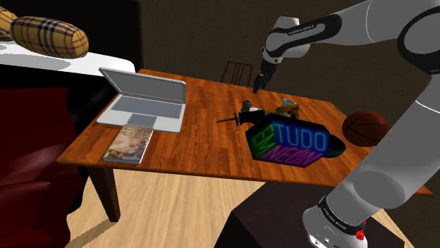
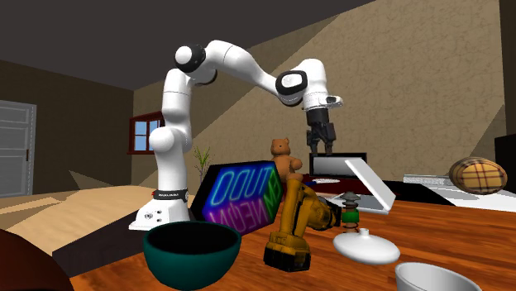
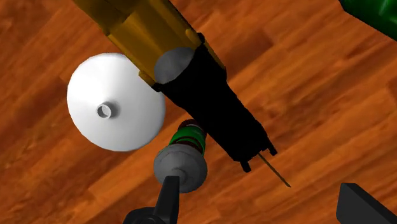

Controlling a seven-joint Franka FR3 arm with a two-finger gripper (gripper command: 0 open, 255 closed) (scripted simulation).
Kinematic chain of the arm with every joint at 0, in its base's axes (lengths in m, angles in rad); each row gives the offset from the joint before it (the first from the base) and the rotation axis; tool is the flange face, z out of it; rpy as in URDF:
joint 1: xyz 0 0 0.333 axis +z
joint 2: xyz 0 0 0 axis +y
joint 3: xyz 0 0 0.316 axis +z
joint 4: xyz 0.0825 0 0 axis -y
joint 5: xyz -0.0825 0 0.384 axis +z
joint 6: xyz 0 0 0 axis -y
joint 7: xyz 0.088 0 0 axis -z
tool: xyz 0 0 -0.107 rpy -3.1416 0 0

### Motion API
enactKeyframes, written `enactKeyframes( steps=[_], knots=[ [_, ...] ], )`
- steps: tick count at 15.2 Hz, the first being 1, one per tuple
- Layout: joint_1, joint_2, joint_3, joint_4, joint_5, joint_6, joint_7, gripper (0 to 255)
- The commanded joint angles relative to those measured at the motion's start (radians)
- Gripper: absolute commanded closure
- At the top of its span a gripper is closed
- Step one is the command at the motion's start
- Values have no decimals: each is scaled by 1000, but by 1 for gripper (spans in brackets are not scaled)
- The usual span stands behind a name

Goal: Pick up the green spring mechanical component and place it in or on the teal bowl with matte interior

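As the green spring component (image 2: 351,211) is small, with a grey cap over green coils, it is judged light, stiff at the cap, springy along the coils, and liable to tip if nudged. It is found upright on the wooden table (image 1: 197,151), just beside the black nose of a yellow tool (image 2: 293,221) and near a white lid (image 2: 365,246). The teal bowl (image 2: 192,252) is set well apart, to the second exterior view's left. A hold across the cap or just beneath it is advised. The gripper (image 2: 321,149) is poised well above the spring, pointed downward, its fingers (image 3: 168,200) parted and grasping nothing.
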Motion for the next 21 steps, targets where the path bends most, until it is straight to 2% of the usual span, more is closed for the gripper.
enactKeyframes(
  steps=[1, 8, 16, 21],
  knots=[
    [-12, 75, -6, 49, 26, 12, -32, 0],
    [-73, 356, -2, 280, 109, 11, -127, 0],
    [-82, 417, 7, 261, 125, 89, -138, 0],
    [-82, 417, 7, 261, 125, 89, -138, 0]
  ],
)
